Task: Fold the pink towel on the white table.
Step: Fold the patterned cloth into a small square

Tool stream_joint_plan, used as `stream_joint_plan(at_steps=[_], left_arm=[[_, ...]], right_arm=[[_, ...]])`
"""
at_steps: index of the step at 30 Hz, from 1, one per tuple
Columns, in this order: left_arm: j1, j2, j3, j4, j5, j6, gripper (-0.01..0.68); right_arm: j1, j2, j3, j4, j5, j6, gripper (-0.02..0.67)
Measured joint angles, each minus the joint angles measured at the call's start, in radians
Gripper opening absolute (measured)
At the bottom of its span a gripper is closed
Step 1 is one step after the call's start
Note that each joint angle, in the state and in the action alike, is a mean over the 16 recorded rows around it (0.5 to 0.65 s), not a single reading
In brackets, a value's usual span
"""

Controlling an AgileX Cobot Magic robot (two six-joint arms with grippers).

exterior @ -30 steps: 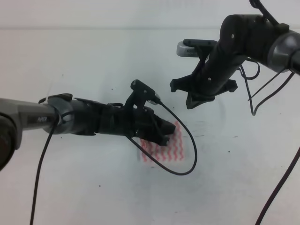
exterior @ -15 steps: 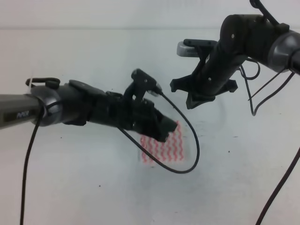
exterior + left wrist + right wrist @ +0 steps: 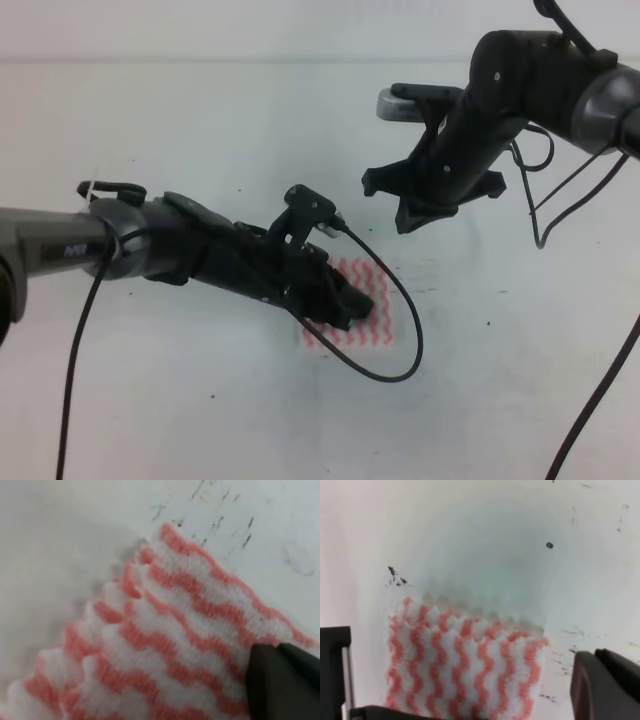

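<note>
The pink towel (image 3: pixel 350 318) lay a little right of centre and below the middle of the exterior high frame, flat on the white desk (image 3: pixel 200 130), and it showed as a small block with doubled scalloped edges in the left wrist view, so it looked to be already folded at least once. The left pincer (image 3: pixel 352 303) was down on the cloth's middle in the exterior view; only one dark fingertip showed at the lower right of the left wrist view, resting on the striped weave, and whether that pincer was clenched on a layer or merely pressing I could not tell. The right pincer (image 3: pixel 432 208) hung in the upper right of the exterior frame, well apart from the towel, with its fingers spread at the two lower corners of its own view and nothing between them. By my judgement the step in hand was pressing or setting down a fold, or taking hold for another one. The next move would call for a clean lift off the stacked layers without dragging them askew. Counted: one towel, one desk, two arms, two pincers.
</note>
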Motion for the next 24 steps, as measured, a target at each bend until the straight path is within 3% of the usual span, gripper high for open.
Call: stream_joint_plan(at_steps=[13,24], left_arm=[[0.000,-0.241,0.091,-0.034,-0.132,0.002,-0.003],[0.000,-0.590,0.323,-0.249,-0.350,0.095,-0.004]], right_arm=[[0.011,-0.192,0.076,-0.004,-0.007,-0.002,-0.018],[0.045,-0.566,0.353,-0.006,-0.128,0.010,-0.018]])
